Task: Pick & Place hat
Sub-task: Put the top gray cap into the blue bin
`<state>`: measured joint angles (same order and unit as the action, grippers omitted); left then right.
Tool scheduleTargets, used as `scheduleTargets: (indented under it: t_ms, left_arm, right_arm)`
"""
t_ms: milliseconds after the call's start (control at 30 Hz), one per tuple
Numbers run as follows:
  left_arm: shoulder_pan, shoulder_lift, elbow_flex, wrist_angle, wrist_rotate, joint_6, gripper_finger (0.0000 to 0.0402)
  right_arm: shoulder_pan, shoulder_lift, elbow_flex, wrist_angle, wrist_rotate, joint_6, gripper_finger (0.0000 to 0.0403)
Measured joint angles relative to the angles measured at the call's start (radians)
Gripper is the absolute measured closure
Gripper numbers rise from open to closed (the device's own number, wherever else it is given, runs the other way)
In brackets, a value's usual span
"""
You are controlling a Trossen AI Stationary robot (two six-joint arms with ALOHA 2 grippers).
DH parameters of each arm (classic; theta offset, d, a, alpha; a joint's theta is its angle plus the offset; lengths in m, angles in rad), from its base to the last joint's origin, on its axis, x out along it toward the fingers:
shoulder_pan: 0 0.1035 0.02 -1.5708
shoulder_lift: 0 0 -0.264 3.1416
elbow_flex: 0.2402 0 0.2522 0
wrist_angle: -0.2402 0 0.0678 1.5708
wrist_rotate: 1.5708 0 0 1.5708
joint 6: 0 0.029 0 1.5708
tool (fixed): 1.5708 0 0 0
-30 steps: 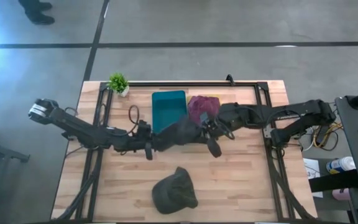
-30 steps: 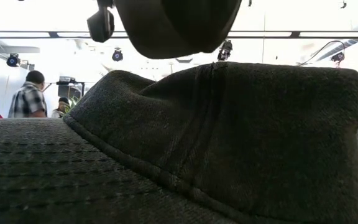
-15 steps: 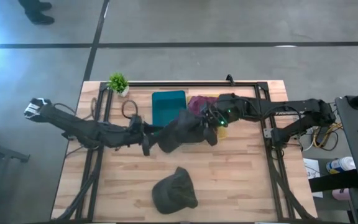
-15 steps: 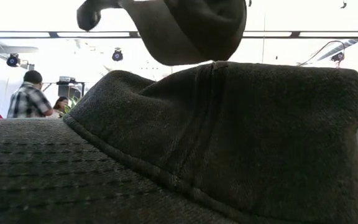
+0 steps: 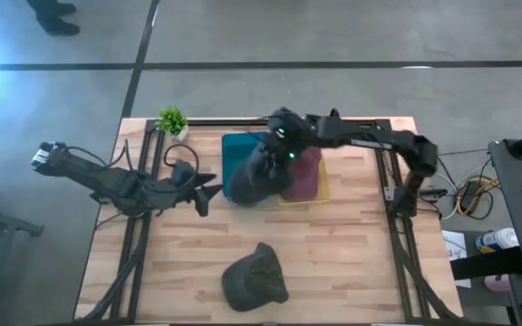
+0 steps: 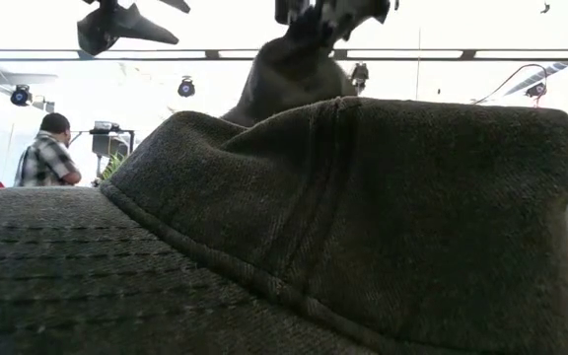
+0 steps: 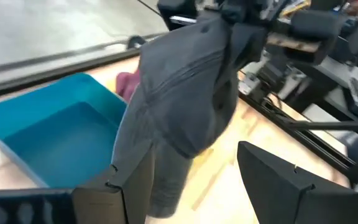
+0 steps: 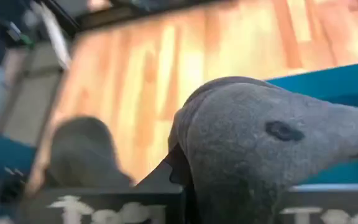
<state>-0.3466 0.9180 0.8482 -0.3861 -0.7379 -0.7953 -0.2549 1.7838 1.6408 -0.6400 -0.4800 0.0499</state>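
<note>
Your right gripper (image 5: 284, 152) clamps the hat (image 5: 259, 177), hanging lengthwise downward over the bin (image 5: 239, 149); left gripper (image 5: 208, 190) gapes empty.

- A dark grey hat (image 5: 257, 174) is hanging limp over the teal tray's right edge.
- A second dark hat (image 5: 255, 278) is lying crumpled near the table's front edge.

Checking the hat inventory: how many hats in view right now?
3. One dark hat on the table's near edge; one grey hat hanging from the right gripper over the teal tray; one maroon hat beside the tray.
</note>
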Motion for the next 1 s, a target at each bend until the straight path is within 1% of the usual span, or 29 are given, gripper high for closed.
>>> scheduleTargets:
  t_ms: [100,233,367,467,500,600,733,900,1000]
  left_arm:
    - [0.0,0.0,0.0,-0.005,-0.042,-0.001,0.0179]
    - [0.0,0.0,0.0,-0.003,-0.05,-0.001,0.0179]
    - [0.0,0.001,0.0,-0.004,-0.068,0.018,0.0179]
    - [0.001,0.0,0.0,-0.004,-0.109,0.038,0.0179]
    - [0.001,-0.002,0.0,-0.004,-0.121,0.044,0.0179]
    - [0.002,-0.007,0.0,-0.005,-0.153,0.061,0.0179]
    - [0.007,-0.01,0.0,-0.005,-0.156,0.061,0.0179]
    - [0.018,-0.005,-0.002,-0.015,-0.154,0.06,0.0179]
    - [0.039,0.013,-0.015,-0.037,-0.125,0.061,0.0179]
  right_arm:
    - [-0.035,0.099,0.149,-0.141,0.01,-0.118,0.0394]
    - [-0.075,0.218,0.337,-0.254,0.012,-0.205,0.0394]
    - [-0.092,0.332,0.543,-0.347,0.011,-0.294,0.0394]
    - [-0.092,0.417,0.691,-0.459,0.011,-0.368,0.0394]
    - [-0.092,0.443,0.718,-0.483,0.011,-0.396,0.0394]
    - [-0.092,0.438,0.657,-0.489,0.011,-0.454,0.0394]
    - [-0.092,0.423,0.589,-0.512,0.008,-0.454,0.0394]
    - [-0.088,0.397,0.572,-0.533,0.008,-0.447,0.0394]
    - [-0.083,0.405,0.568,-0.531,0.005,-0.456,0.0394]
